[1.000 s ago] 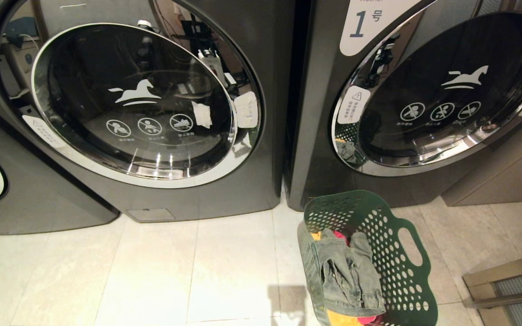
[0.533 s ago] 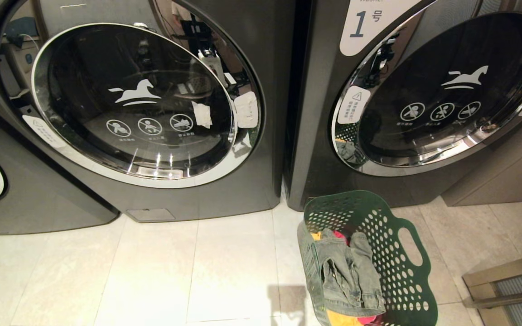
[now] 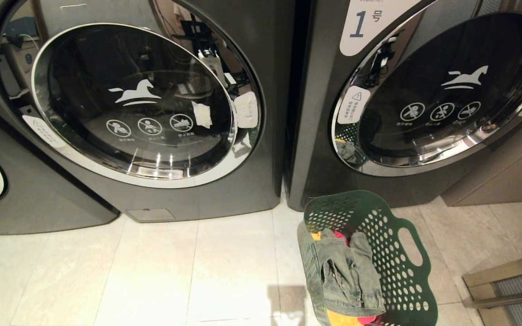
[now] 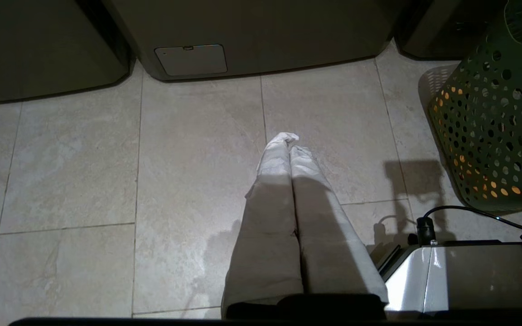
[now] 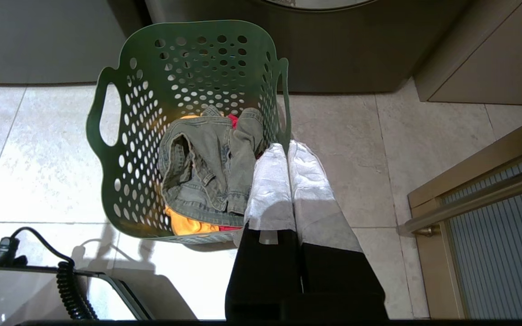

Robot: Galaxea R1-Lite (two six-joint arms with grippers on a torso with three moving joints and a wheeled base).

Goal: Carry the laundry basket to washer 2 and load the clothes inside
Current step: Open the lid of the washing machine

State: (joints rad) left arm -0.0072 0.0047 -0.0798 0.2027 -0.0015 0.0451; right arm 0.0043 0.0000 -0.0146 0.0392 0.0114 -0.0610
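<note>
The dark green laundry basket [image 3: 394, 276] stands on the tiled floor in front of the washer labelled 1. The clothes [image 3: 347, 271] lie heaped inside it, grey denim on top of yellow-orange and red-pink cloth. In the right wrist view my right gripper [image 5: 287, 147] is shut and empty, its tips over the basket [image 5: 188, 68] rim beside the clothes [image 5: 206, 167]. My left gripper [image 4: 290, 140] is shut and empty above bare tile, with the basket [image 4: 492, 136] off to one side. Neither gripper shows in the head view. No washer shows a readable 2, so I cannot pick out washer 2.
Washer 1 [image 3: 315, 136] has its round glass door closed. A second grey washer [image 3: 265, 181] to its left, also closed, shows no number. A third machine [image 3: 39, 203] sits at far left. A cabinet with a metal rail [image 3: 505, 280] stands at right. My base and its cable [image 5: 66, 280] are near the basket.
Basket, clothes and washers stay where they were. Only the reflections in the left washer's glass door shift slightly.
</note>
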